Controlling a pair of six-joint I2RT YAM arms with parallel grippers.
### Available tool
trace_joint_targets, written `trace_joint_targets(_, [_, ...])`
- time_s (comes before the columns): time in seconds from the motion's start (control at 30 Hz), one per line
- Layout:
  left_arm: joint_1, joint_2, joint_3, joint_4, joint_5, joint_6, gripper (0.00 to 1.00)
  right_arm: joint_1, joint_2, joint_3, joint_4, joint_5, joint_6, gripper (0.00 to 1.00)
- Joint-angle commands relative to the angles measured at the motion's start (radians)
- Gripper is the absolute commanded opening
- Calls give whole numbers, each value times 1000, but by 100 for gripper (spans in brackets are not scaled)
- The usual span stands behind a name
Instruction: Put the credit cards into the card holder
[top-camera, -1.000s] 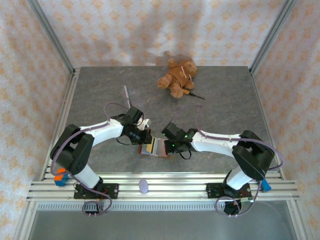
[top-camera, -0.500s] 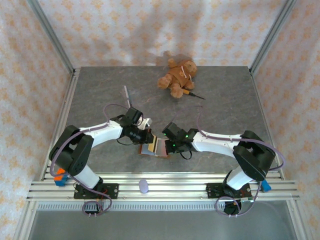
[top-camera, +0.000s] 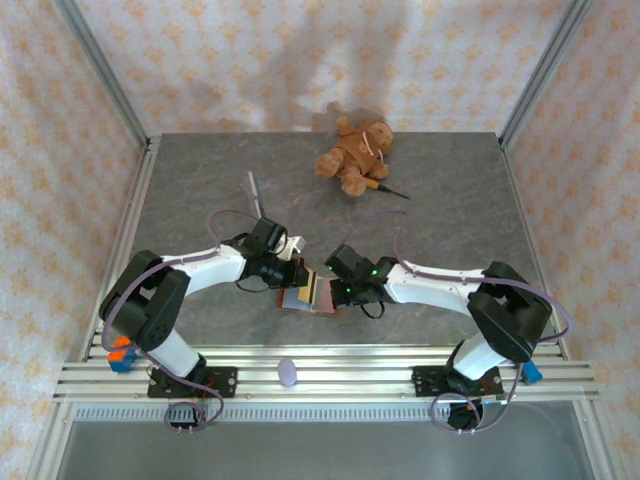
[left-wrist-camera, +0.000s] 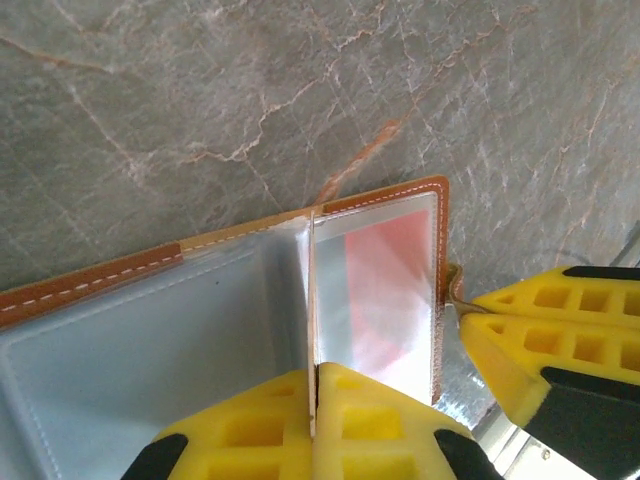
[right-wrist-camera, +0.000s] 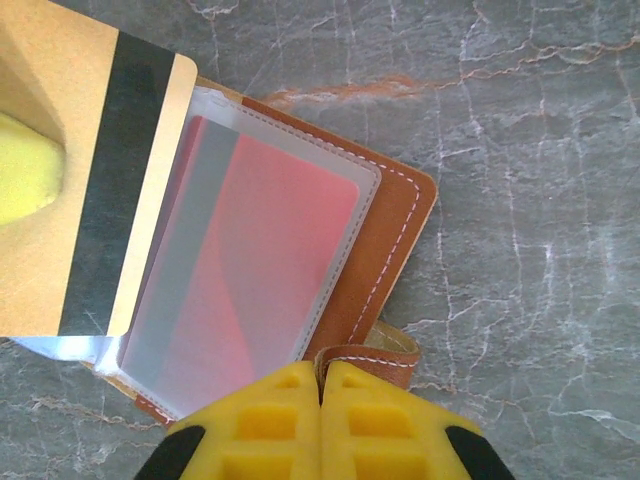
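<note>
Bear overhead; red card inside card holder at right wrist

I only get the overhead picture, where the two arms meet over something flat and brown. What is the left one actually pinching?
Observer: The left gripper is shut on a gold card with a black stripe, held on edge.
Visitor: And the right one?
Observer: The right gripper is shut on the leather strap of the card holder.
Visitor: Is anything inside the holder yet?
Observer: Yes, a red card sits in a clear sleeve, right beside the gold one.
</note>
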Motion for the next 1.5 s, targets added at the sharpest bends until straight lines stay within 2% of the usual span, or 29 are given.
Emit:
trace_joint_targets(0.0, [-3,13,-18,-11,-32,31,0,-9,-25,-9,-14,20,-11,0])
trace_joint_targets(0.2, [-5,-15,-9,-65,-76,53,0,-8,-25,-15,-11,19,-7,0])
trace_joint_targets(0.47, [-21,10,-37,-23,-43,23,0,-9,-25,-25,4,14,-2,0])
trace_joint_targets(0.63, [-25,22,-74,86,10,-51,0,-8,-16,-33,22,7,5,0])
trace_joint_targets(0.83, [-28,38,-95,146,35,-83,0,-10,-14,-38,33,-8,31,6])
trace_joint_targets(1.13, [-28,44,-142,235,83,-164,0,-31,-36,-78,85,-34,65,8])
trace_joint_targets(1.27, [-28,45,-152,243,83,-171,0,-41,-28,-93,98,-38,93,26])
trace_joint_targets(1.47, [-28,51,-152,226,78,-175,0,-65,-34,-113,127,-49,119,29])
